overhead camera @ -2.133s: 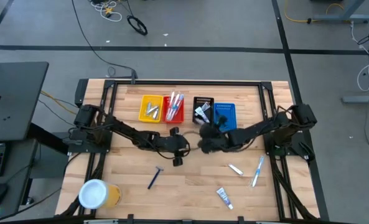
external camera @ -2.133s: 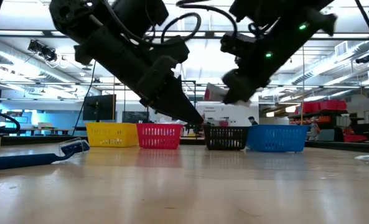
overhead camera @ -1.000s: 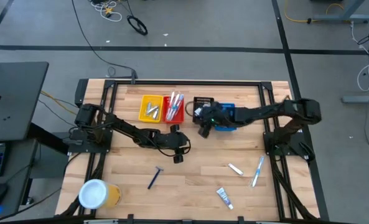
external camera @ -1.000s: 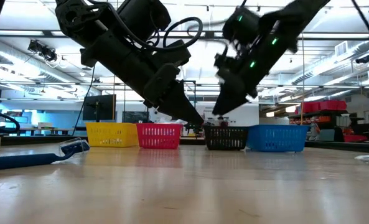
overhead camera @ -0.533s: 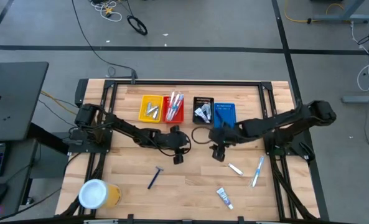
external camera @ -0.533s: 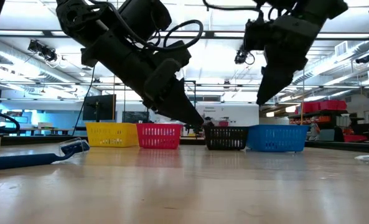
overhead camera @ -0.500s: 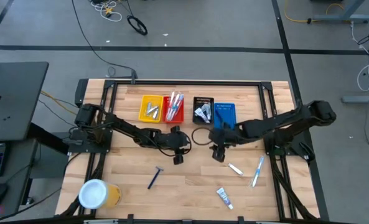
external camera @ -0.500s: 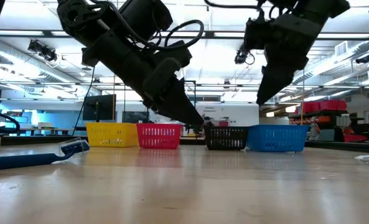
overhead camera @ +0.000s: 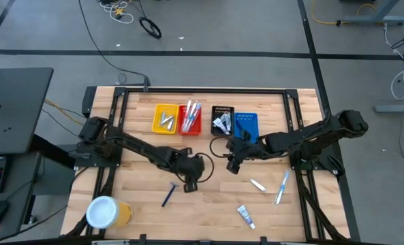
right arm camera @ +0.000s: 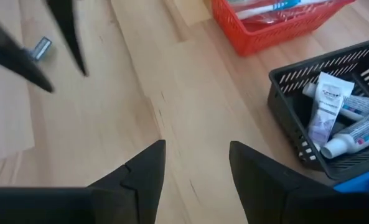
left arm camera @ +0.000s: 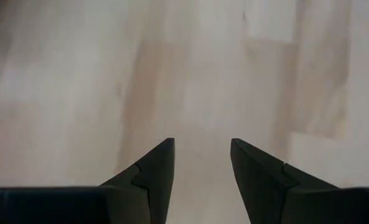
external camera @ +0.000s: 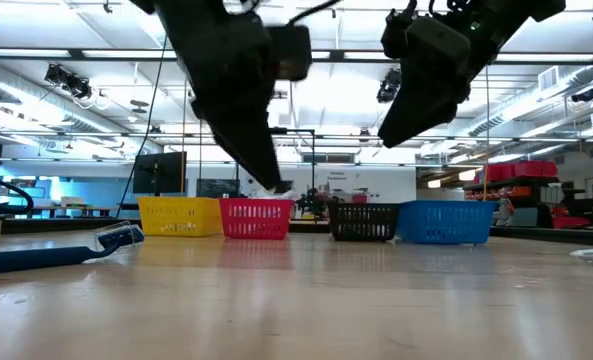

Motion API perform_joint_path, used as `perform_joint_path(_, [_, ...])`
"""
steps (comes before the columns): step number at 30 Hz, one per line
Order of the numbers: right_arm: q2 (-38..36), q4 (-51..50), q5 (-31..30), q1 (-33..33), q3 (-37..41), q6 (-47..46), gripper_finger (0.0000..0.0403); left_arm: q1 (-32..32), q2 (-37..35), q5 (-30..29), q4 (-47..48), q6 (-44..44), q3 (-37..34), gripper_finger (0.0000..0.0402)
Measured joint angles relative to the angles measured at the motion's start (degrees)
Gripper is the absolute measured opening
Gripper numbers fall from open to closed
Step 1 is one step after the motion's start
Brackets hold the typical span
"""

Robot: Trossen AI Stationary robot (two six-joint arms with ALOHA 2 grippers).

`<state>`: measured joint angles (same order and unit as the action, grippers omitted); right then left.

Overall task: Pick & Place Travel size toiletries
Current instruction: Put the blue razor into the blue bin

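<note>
both sets of fingers are parted and empty: our left fingers (overhead camera: 189, 185) hover just beside the blue razor (overhead camera: 169, 194) on the surface, our right fingers (overhead camera: 233, 165) nearby; a careless descent could nudge it aside.

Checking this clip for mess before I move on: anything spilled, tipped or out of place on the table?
Nothing spilled or damaged. Four bins stand in a neat row. Still loose on the table: a razor, a nail clipper, a toothbrush and a tube. A yellow cup sits at a near corner.
</note>
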<state>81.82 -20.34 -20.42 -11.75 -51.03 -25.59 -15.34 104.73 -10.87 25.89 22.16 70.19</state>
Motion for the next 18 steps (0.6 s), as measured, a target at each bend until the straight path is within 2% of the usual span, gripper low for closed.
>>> perform_joint_path(5, [0.0, 2.6, 0.1, 0.0, 2.2, -4.4, 0.0188, -4.2, -0.1, 1.1, 7.7, 8.5, 2.7, 0.0167])
perform_joint_path(11, [0.0, 9.4, 1.4, -1.6, 8.1, -10.4, 0.0188, -11.1, -0.1, 3.0, 14.0, 23.5, 3.3, 0.0167])
perform_joint_path(14, [0.0, 15.6, 1.5, -3.1, 11.7, -12.6, 0.0188, -15.1, -0.1, 1.6, 14.6, 30.6, 1.9, 0.0167])
perform_joint_path(18, [0.0, 25.6, 1.5, -5.4, 16.3, -14.0, 0.0188, -19.4, 0.3, -3.6, 14.0, 39.2, 0.0, 0.0167])
